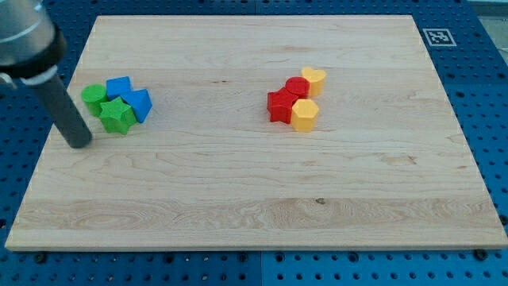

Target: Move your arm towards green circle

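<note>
One tip (81, 144) just below-left of green circle (94, 97).

A pale wooden board (262, 199) fills most of the view, its grain running left to right, with a small dark knot near the bottom edge. Around all four edges lies a blue perforated surface (484, 95) — evenly spaced holes throughout. Beyond the board's top right corner sits a black-and-white square marker (437, 36). Lighting is even — shadows soft.
</note>
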`<state>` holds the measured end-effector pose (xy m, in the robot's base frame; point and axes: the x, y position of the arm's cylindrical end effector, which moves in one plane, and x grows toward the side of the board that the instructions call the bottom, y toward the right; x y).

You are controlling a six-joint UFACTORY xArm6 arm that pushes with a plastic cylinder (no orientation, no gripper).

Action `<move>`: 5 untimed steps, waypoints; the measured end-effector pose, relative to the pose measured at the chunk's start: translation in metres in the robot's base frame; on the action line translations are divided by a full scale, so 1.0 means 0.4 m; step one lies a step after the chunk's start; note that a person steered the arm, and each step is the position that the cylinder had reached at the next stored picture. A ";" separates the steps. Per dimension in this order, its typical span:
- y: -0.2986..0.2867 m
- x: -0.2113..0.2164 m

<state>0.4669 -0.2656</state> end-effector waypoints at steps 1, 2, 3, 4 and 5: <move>-0.056 -0.038; -0.056 -0.093; -0.056 -0.199; -0.055 -0.199; -0.002 -0.178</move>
